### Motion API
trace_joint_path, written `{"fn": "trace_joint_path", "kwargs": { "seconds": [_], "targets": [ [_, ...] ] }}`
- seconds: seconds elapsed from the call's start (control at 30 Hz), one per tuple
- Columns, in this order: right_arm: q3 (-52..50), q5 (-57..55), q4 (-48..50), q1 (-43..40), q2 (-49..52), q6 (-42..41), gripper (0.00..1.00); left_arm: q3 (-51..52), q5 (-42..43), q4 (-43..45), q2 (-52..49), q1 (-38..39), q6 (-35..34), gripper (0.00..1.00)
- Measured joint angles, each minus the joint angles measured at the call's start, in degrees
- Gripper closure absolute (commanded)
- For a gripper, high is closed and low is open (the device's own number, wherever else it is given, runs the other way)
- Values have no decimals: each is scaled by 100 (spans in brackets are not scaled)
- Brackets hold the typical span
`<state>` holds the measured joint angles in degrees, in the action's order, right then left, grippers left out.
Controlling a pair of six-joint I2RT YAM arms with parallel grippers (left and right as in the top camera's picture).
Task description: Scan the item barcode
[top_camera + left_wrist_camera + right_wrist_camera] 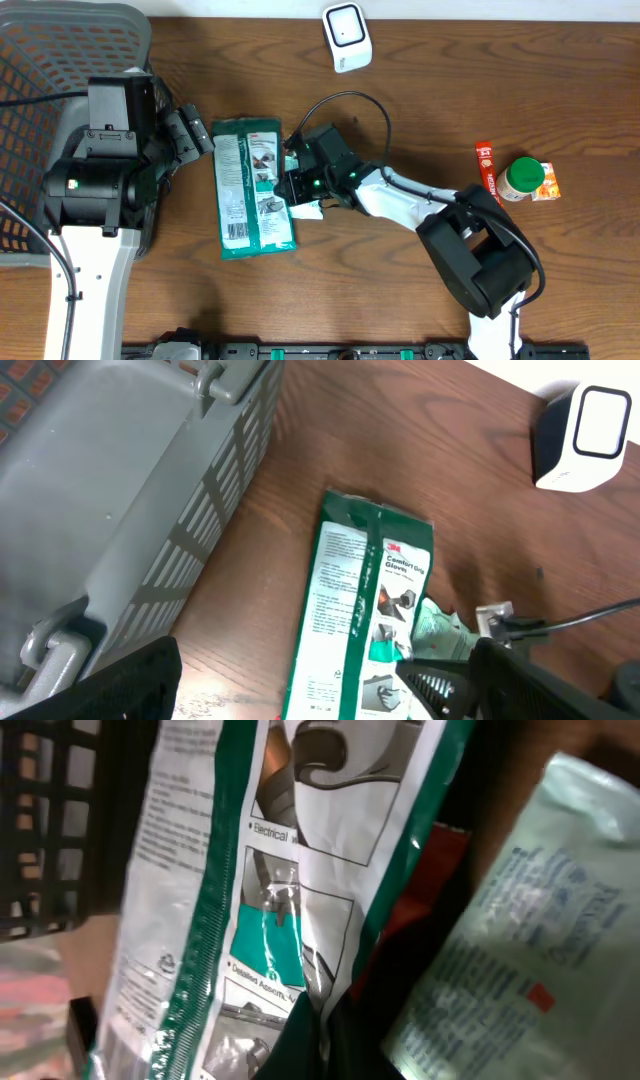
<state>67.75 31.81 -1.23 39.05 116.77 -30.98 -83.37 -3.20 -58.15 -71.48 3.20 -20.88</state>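
While the left hand (203,137) gapes, the right hand (293,178) seems clamped on the glove package (240,195), contact hidden.

The glove package (370,610) carries the only legible print. In the left wrist view its white panel shows the brand mark "3M", with the product name "Comfort Grip Gloves" directly below it; the white column left of that name holds small print, too fine to read. In the right wrist view the same package shows the caption "Electrical" under one illustration and "Detailed Assem…" under the next, the remainder not legible. The pale packet (520,920) just beside the package bears dense lines, illegible; the red sachet (487,168), well to the right of the package in the overhead view, bears a white mark, unreadable.
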Motion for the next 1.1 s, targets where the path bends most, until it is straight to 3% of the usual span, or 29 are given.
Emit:
{"fn": "trace_joint_path", "kwargs": {
  "seconds": [0.27, 0.57, 0.83, 1.1],
  "targets": [
    [0, 299, -367, -407, -496, 232, 99, 0, 0, 4, 0, 0, -2, 9],
    [0, 208, -2055, -1045, -1729, 866, 99, 0, 2, 2, 0, 0, -2, 9],
    [-2, -470, -3486, -1637, -1788, 1521, 99, 0, 2, 0, 0, 0, -2, 9],
    [-2, -1010, -3818, -1423, -1788, 1950, 96, 0, 0, 0, 0, 0, -2, 9]
  ]
}}
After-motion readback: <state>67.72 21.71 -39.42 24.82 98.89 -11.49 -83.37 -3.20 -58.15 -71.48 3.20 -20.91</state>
